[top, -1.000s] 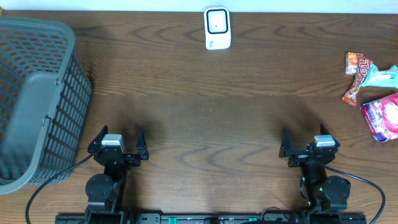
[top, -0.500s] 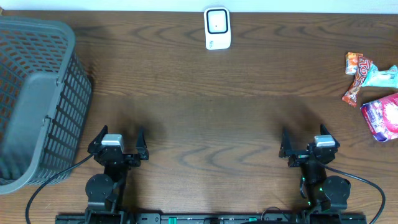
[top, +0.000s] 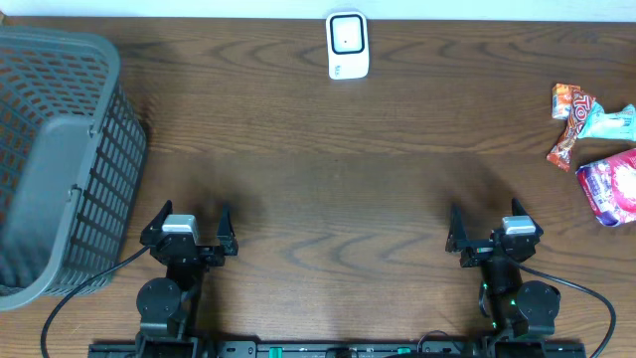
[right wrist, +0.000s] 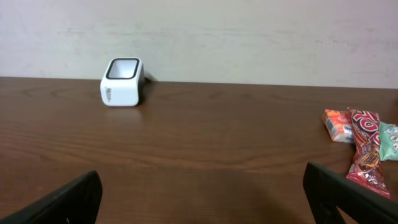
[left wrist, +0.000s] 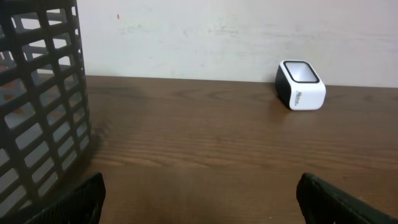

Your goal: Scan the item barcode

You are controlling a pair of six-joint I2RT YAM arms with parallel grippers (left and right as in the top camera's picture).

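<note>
A white barcode scanner [top: 347,45] with a dark window stands at the table's far edge, also seen in the left wrist view as the scanner [left wrist: 300,84] and in the right wrist view as the scanner [right wrist: 122,82]. Several snack packets lie at the far right: an orange pack [top: 565,100], a red wrapper [top: 572,132], a teal packet [top: 608,122] and a pink bag [top: 613,186]. My left gripper [top: 189,227] stands open at the near left with nothing between its fingers. My right gripper [top: 489,225] stands open at the near right, equally bare. Only the left one is far from the packets.
A large grey plastic basket [top: 55,159] fills the left side of the table, its wall [left wrist: 37,106] close beside my left gripper. A pale wall runs behind the table's far edge. Cables trail from both arm bases at the near edge.
</note>
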